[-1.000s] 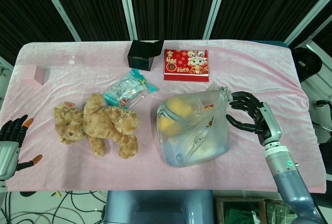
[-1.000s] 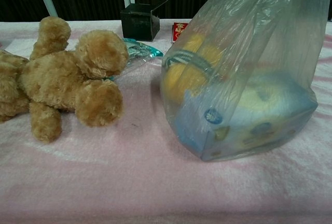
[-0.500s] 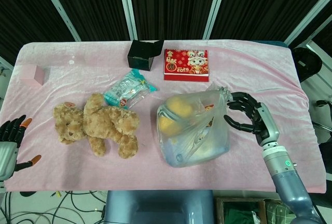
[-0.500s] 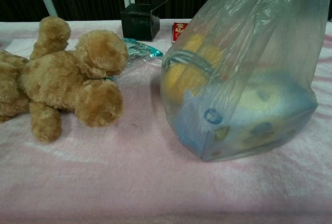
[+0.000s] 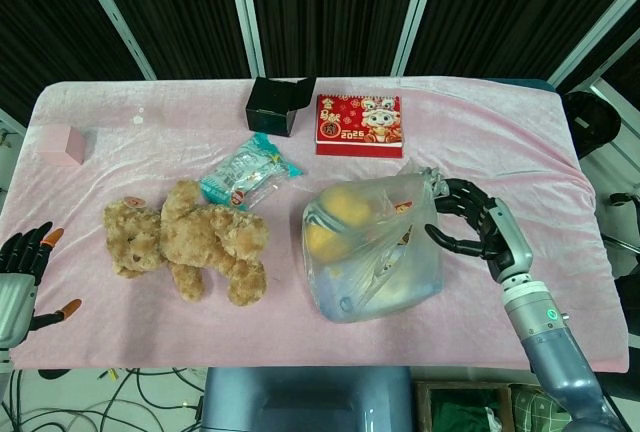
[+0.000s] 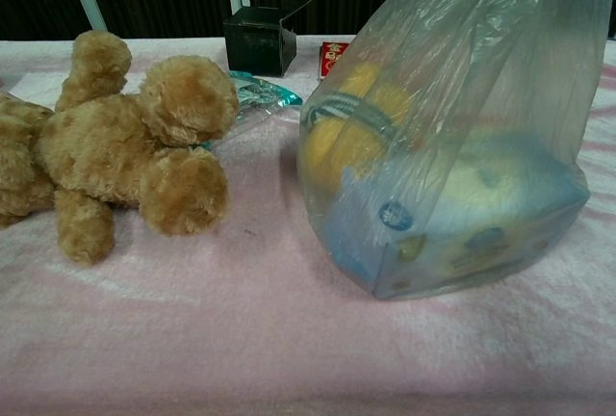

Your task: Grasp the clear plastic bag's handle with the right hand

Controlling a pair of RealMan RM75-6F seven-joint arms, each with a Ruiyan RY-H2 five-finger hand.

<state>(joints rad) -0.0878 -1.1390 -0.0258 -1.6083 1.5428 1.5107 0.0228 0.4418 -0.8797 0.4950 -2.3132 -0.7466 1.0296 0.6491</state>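
Observation:
A clear plastic bag (image 5: 370, 244) stands on the pink table, holding a yellow item and a blue and yellow box; it fills the right of the chest view (image 6: 452, 137). Its handle (image 5: 430, 184) sticks up at the bag's upper right corner. My right hand (image 5: 470, 217) is just right of the bag, fingers curved and apart, fingertips close to the handle; nothing is plainly held. My left hand (image 5: 20, 262) hangs at the table's front left edge, fingers spread and empty. Neither hand appears in the chest view.
A brown teddy bear (image 5: 190, 240) lies left of the bag. Behind it is a teal snack packet (image 5: 248, 172). A black box (image 5: 274, 105) and a red box (image 5: 360, 124) sit at the back. A small pink block (image 5: 62, 143) is far left.
My right hand has crept left, closer to the bag's handle. The bag, the toys and my left hand have not moved.

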